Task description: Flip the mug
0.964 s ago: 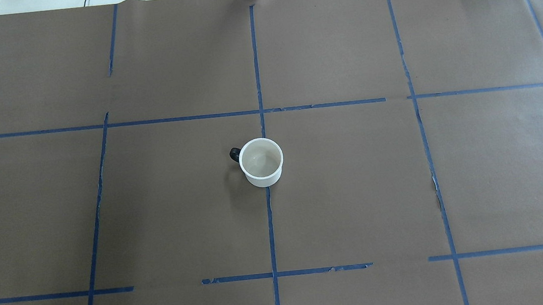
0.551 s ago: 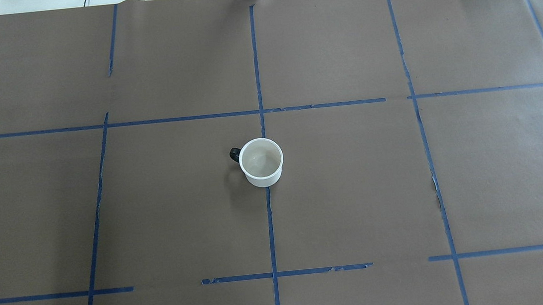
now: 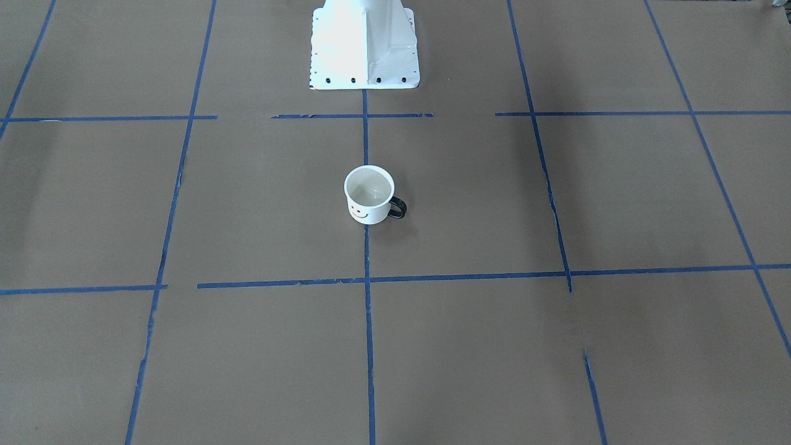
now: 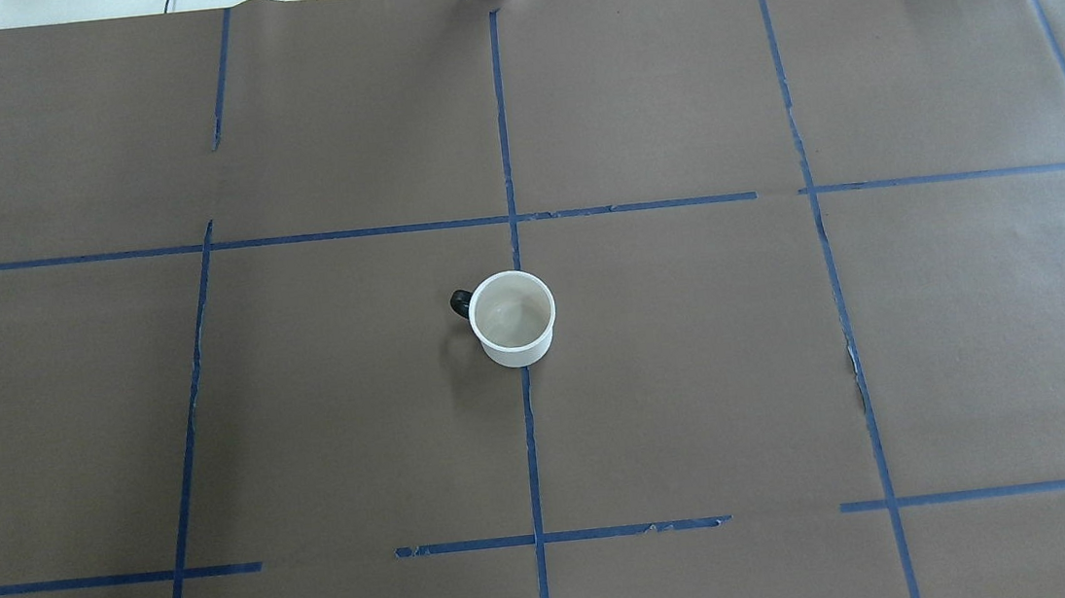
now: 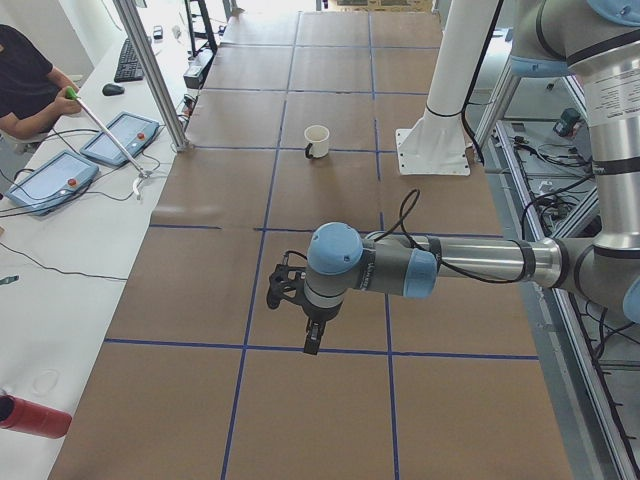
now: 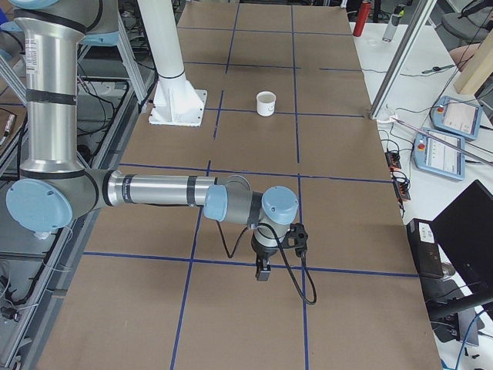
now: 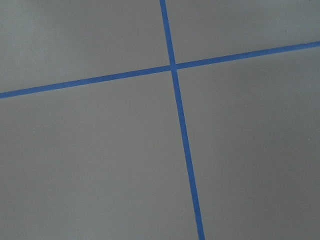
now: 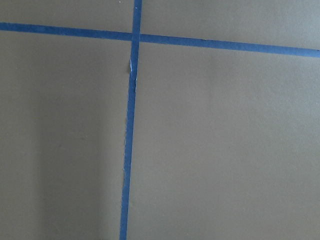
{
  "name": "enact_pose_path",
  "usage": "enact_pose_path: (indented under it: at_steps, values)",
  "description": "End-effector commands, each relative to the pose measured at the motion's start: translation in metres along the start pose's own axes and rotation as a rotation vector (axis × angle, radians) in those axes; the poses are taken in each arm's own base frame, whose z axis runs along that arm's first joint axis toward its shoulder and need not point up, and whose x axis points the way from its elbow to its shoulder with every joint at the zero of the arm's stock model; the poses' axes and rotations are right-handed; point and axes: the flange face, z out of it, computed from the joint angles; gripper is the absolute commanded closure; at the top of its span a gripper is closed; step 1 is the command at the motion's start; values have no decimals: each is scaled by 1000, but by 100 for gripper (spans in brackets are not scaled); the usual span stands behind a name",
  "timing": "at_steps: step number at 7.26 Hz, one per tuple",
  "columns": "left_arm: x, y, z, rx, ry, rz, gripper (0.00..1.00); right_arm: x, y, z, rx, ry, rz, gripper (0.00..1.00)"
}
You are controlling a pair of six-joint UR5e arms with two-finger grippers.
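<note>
The mug [image 4: 516, 335], smooth white cylinder w/ black loop handle [image 4: 461, 302], is being seen upright mid-table on matte brown paper [image 4: 696, 371] (smiley [image 3: 359, 213] being shown in front view only). For left gripper [image 5: 312, 340] & right gripper [image 6: 263, 271], grip state can't be told.

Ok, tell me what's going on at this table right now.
Nothing is handling the mug yet. It stands upright, mouth up, alone near the middle of the table, on the centre tape line, its handle toward the robot's left. Both arms are far from it: the left gripper hangs over the paper near one end of the table, the right gripper near the other. Whether either gripper is open cannot be told from these side views. The flip has not begun.
</note>
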Motion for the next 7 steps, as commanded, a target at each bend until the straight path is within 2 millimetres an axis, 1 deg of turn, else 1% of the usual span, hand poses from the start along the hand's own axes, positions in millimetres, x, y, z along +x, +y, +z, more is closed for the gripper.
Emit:
enact_pose_path:
  at_steps: [1,2,3,4,5,6,7]
  values:
    - [-14,-54,7,-10,3,7,0,0,0,0,0,0,0,0]
    - [-24,-66,16,-28,6,-11,0,0,0,0,0,0,0,0]
    - [-29,-69,21,-40,8,-15,0,0,0,0,0,0,0,0]
    - [-28,-70,20,-83,15,-57,0,0,0,0,0,0,0,0]
    - [-21,-61,10,-85,15,-54,0,0,0,0,0,0,0,0]
    - [-18,-36,12,-90,17,-31,0,0,0,0,0,0,0,0]
    - [-21,-27,17,-101,19,-45,0,0,0,0,0,0,0,0]
